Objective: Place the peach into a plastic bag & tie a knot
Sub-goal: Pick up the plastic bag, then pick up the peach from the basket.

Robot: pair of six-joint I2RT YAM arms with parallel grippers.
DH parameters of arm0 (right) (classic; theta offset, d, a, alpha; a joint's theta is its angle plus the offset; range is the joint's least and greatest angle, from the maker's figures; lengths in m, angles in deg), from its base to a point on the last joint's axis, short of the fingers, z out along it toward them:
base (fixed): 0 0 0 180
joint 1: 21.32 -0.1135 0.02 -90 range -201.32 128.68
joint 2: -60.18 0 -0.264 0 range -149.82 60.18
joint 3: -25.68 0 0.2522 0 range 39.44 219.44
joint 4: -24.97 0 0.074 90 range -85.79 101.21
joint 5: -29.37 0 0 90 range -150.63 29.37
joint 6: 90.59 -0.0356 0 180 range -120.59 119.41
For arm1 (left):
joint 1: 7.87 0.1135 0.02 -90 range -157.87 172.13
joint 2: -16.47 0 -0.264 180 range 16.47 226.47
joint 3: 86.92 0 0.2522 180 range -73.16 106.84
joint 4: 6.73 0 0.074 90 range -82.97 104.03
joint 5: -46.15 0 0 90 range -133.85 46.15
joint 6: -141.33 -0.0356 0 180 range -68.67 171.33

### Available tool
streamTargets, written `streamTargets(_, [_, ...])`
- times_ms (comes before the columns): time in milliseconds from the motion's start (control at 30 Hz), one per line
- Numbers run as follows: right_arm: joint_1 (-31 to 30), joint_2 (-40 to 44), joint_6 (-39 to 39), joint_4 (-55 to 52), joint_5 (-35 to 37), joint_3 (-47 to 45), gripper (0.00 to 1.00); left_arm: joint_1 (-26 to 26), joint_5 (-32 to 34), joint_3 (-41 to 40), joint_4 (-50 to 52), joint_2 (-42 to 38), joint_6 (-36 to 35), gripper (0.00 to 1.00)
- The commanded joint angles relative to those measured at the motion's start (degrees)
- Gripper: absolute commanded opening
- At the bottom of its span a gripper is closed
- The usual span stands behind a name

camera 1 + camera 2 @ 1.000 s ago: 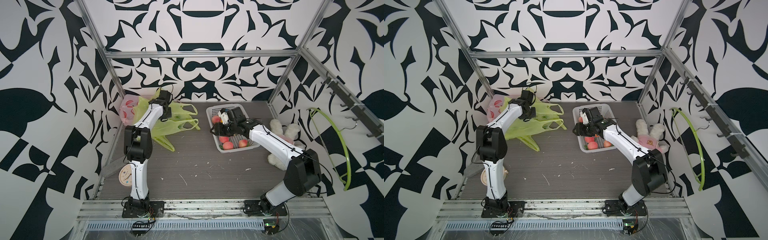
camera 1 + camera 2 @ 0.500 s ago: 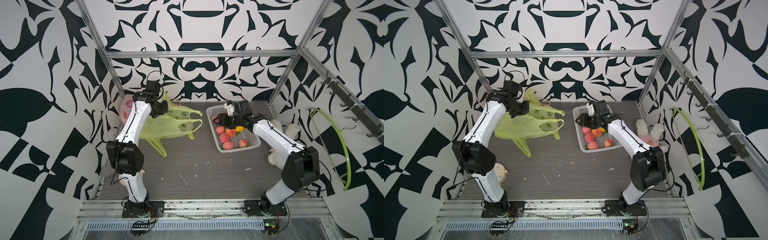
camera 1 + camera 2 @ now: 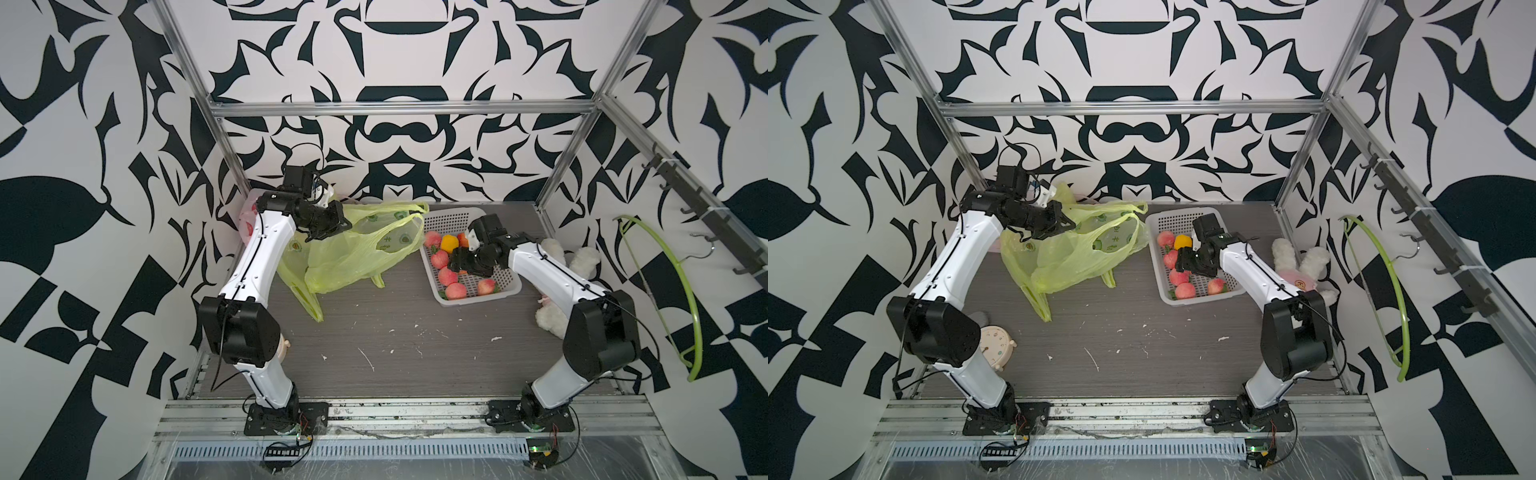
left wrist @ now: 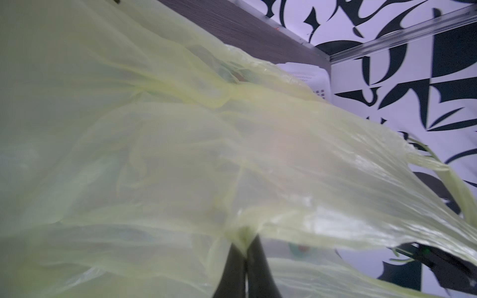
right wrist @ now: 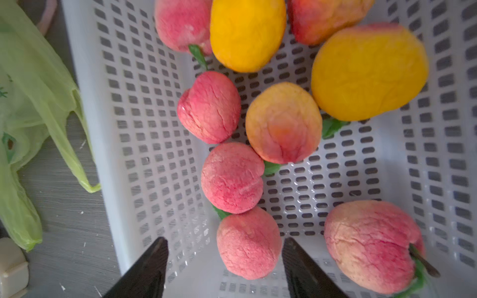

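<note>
A: Item 1, left gripper [image 4: 245,249]?
B: Fingers together, pinching the bag [image 3: 353,257], which hangs from them.
A: Item 2, right gripper [image 5: 224,241]?
B: Fingers apart, astride 1 peach [image 5: 249,245], not clamping it. The peach lies in the basket [image 5: 144,129], beside the bag.

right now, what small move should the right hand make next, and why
Probably lower the open right hand onto the pink peach centred beneath it in the basket, then close; the left hand holds the bag pinched and lifted, ready.
</note>
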Motion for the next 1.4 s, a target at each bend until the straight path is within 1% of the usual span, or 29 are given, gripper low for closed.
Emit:
streamTargets(0, [-0.3, -1.5, 0.3, 1.4, -0.3, -1.1, 0.79, 0.1, -8.2, -4.8, -6.1, -0.8, 4.2, 0.00])
streamTargets(33, [-0.4, -2.3, 0.2, 2.2, -0.6, -1.2, 0.84, 0.1, -9.3, -6.3, -8.6, -1.0, 5.0, 0.00])
streamTargets(67, [-0.4, -3.1, 0.1, 2.8, -0.8, -1.2, 0.96, 0.2, -10.2, -7.6, -10.2, -1.3, 5.7, 0.00])
streamTargets(100, [-0.4, -3.8, 0.0, 3.2, -1.1, -1.2, 0.99, 0.1, -10.8, -8.8, -11.6, -1.7, 6.3, 0.00])
streamTargets(233, [-0.7, -6.8, -0.8, 6.0, -2.7, -0.5, 0.99, 0.1, -14.2, -12.9, -16.5, -1.9, 8.9, 0.00])
streamTargets(333, [-1.4, -9.6, -1.2, 6.6, -2.8, 1.3, 0.99, 0.1, -15.0, -14.1, -17.2, -1.6, 9.0, 0.00])
streamTargets(500, [-1.7, -12.9, -1.7, 8.0, -2.4, 3.1, 0.88, 0.1, -15.7, -15.1, -18.3, -1.4, 9.1, 0.00])
streamTargets(567, [-1.7, -13.0, -2.0, 9.1, -2.4, 3.0, 0.79, 0.1, -15.8, -15.4, -18.2, -1.2, 8.9, 0.00])
streamTargets(667, [-1.8, -11.6, -2.0, 9.1, -2.8, 3.2, 0.59, 0.1, -16.0, -15.6, -18.3, -0.7, 8.7, 0.00])
streamTargets(733, [-1.7, -8.7, -1.9, 8.7, -3.3, 2.8, 0.47, 0.1, -16.1, -15.6, -18.5, -0.5, 8.6, 0.00])
streamTargets(867, [-1.8, -0.8, -1.1, 5.5, -3.8, 2.1, 0.39, 0.1, -16.3, -15.2, -18.6, -0.1, 8.6, 0.00])
streamTargets(933, [-1.7, 4.3, -1.0, 3.4, -3.9, 1.7, 0.33, 0.1, -16.3, -15.0, -18.5, 0.0, 8.6, 0.00])
streamTargets(1067, [-1.8, 12.9, -0.7, 0.2, -4.3, 1.9, 0.27, 0.1, -16.3, -14.6, -18.7, 0.3, 8.8, 0.00])
streamTargets(1167, [-1.8, 17.5, -0.8, -1.1, -6.8, 3.4, 0.27, 0.1, -16.3, -14.5, -18.8, 0.3, 8.8, 0.00])
streamTargets(1300, [-3.4, 19.2, -1.6, -1.0, -11.7, 6.7, 0.27, 0.1, -16.4, -14.5, -18.7, 0.1, 8.8, 0.00])
streamTargets(1367, [-4.9, 18.5, -1.9, -0.8, -12.1, 8.8, 0.26, 0.1, -16.4, -14.8, -18.8, 0.0, 8.8, 0.00])
